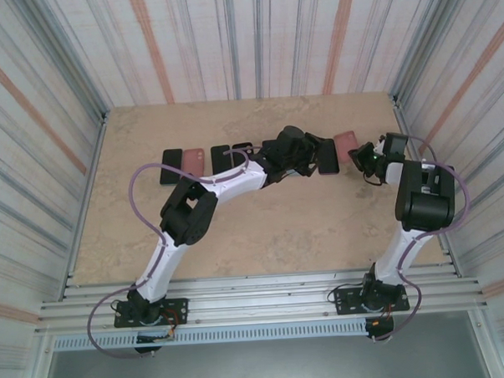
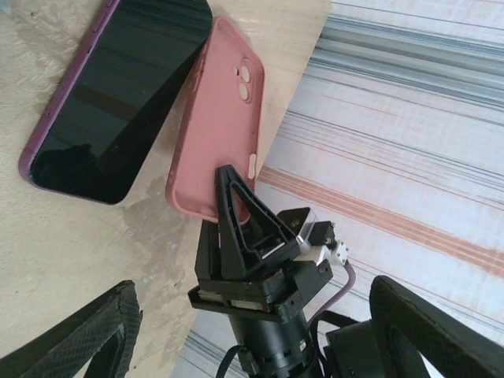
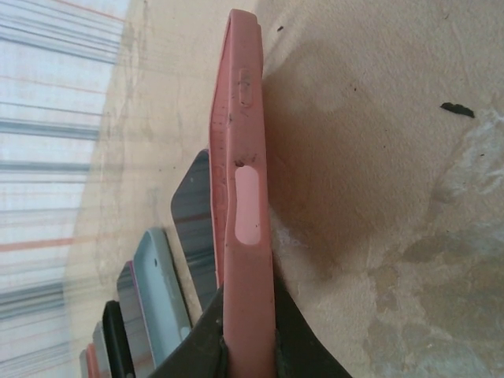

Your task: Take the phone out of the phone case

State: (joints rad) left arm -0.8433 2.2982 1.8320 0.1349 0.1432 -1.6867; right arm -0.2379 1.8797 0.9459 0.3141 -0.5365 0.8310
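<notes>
two pink cases [image 1: 192, 163], at least four dark phones [image 1: 171, 166]

A row of phones [image 1: 220, 158] crosses the worktop [image 1: 237, 231]; the right fingers [image 1: 361, 157] are at the pink case [image 1: 345, 142] ending it

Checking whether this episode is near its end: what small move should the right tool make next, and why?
Probably open the right tool and let go of the pink case. It pinches the case's end, the case looks empty with its camera cutout bare, and the dark phone lies screen up beside it, so the removal seems done.
</notes>
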